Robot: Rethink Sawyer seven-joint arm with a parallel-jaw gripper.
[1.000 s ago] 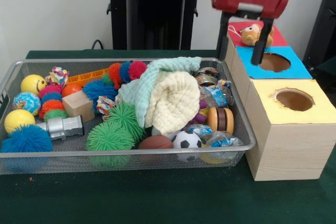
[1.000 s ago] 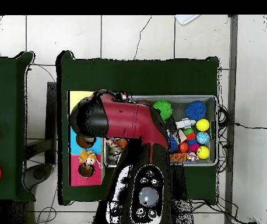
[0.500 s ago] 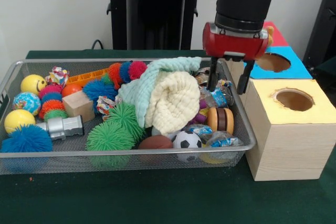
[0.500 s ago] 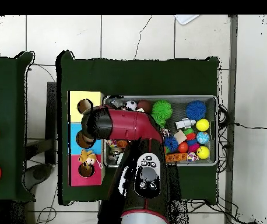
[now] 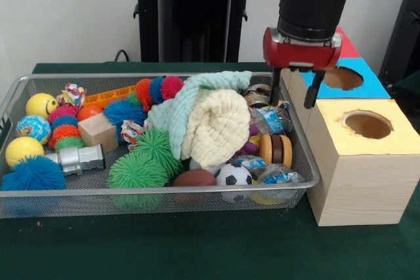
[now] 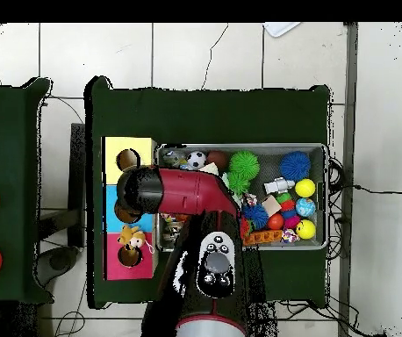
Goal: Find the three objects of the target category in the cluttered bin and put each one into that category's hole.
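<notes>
My gripper (image 5: pixel 296 95) hangs with its two dark fingers (image 5: pixel 315 93) spread apart and nothing between them, poised over the seam where the wire-mesh bin (image 5: pixel 298 147) meets the row of pale wooden boxes (image 5: pixel 357 188). One finger drops just inside the bin's right end, the other over the edge of the blue-topped box (image 5: pixel 371 88). My red and black arm (image 6: pixel 187 195) reaches across from the base and hides much of that end in the overhead view. Beyond the blue top lies the red-topped hole (image 6: pixel 129 256), and an orange-tan lumpy toy (image 6: pixel 133 237) sits on the red cardboard right at the hole's rim, not dropped through. The yellow-topped box (image 5: pixel 367 124) stands nearest the front camera. The bin is crowded: a pale green and cream cloth (image 5: pixel 207 117) heaped in the middle, green spiky balls (image 5: pixel 138 170), a blue spiky ball (image 5: pixel 33 174), yellow balls (image 5: pixel 41 104), a toy football (image 5: pixel 195 178) and a small soccer ball (image 5: pixel 233 176). Everything rests on a dark green tablecloth (image 5: pixel 197 247) over a pale tiled floor (image 6: pixel 240 53).
</notes>
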